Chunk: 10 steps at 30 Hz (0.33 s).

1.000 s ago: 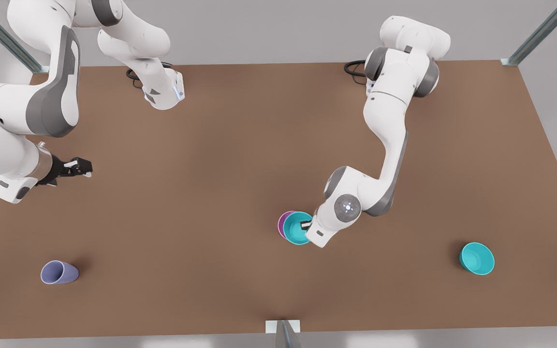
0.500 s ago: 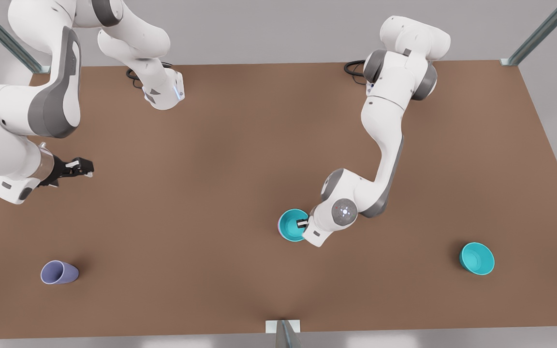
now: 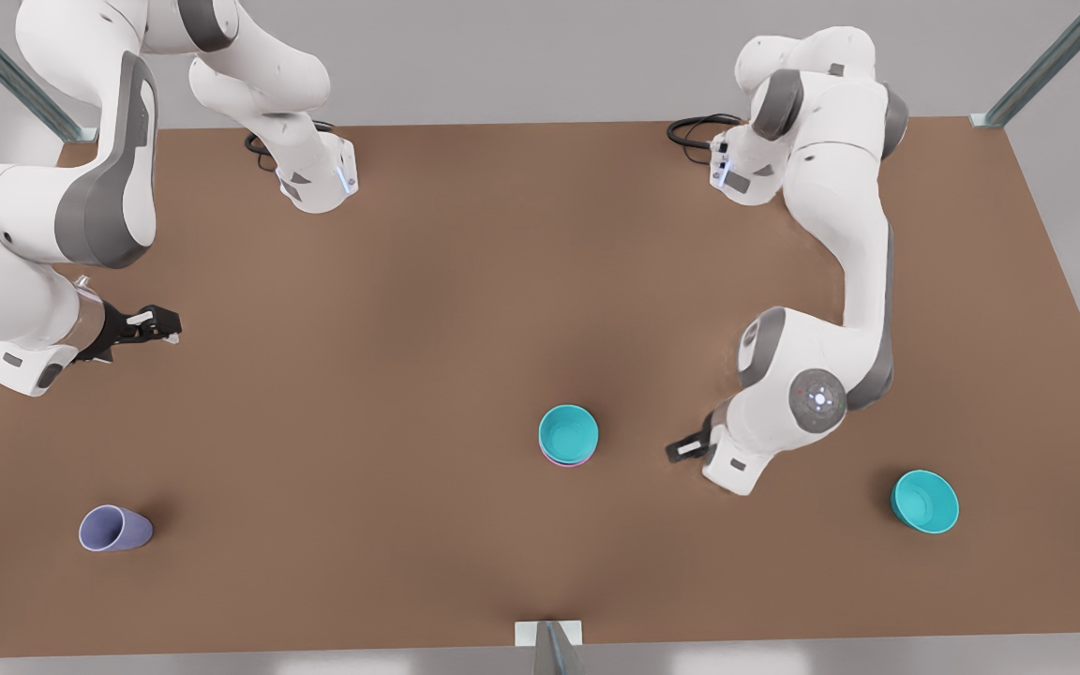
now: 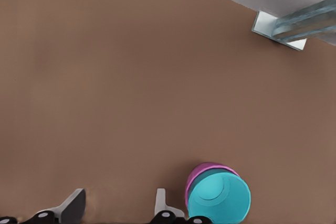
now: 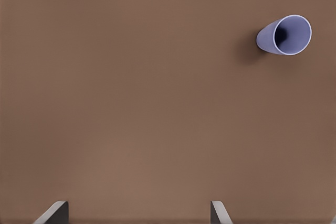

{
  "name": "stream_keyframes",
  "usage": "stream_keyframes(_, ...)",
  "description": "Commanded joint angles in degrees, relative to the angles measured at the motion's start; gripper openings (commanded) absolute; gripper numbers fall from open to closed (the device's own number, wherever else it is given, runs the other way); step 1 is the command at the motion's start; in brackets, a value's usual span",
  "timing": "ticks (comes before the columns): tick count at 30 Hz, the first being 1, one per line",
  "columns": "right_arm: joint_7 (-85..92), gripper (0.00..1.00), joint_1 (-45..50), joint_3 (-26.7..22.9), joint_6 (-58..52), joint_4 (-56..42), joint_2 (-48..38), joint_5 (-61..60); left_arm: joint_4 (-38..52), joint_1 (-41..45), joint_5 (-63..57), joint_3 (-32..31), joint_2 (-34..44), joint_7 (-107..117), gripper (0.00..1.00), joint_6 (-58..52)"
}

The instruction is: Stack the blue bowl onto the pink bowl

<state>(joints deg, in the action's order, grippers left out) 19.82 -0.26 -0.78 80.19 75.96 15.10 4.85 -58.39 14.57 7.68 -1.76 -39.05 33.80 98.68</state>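
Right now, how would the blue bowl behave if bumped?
Likely stays seated: the blue bowl nests inside the pink bowl. Both look thin and light, so the pair probably slides together on the table. Left gripper beside it, right gripper far off, both open.

Lavender cup upright on brown table — end effector fingers apart.

A: Where does the front view sit?
B: High above, looking steeply down over the whole desk.
A: And the wrist views?
B: Each faces down at the desk, nearer. The left shares the stacked bowls with it, the right the cup.
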Motion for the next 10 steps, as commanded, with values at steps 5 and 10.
stream_keyframes(5, 0.3, 1.00, 0.0, 0.0, 0.0, 0.0, -0.1, 0.0, -27.8, -4.6, -8.9, -0.2, 31.0, -29.4, 1.00, -12.7)
stream_keyframes(10, 0.3, 1.00, 0.1, 0.0, 0.0, 0.0, -0.1, 0.1, -24.1, -4.5, -8.4, 0.0, 30.4, -29.4, 1.00, -19.2)
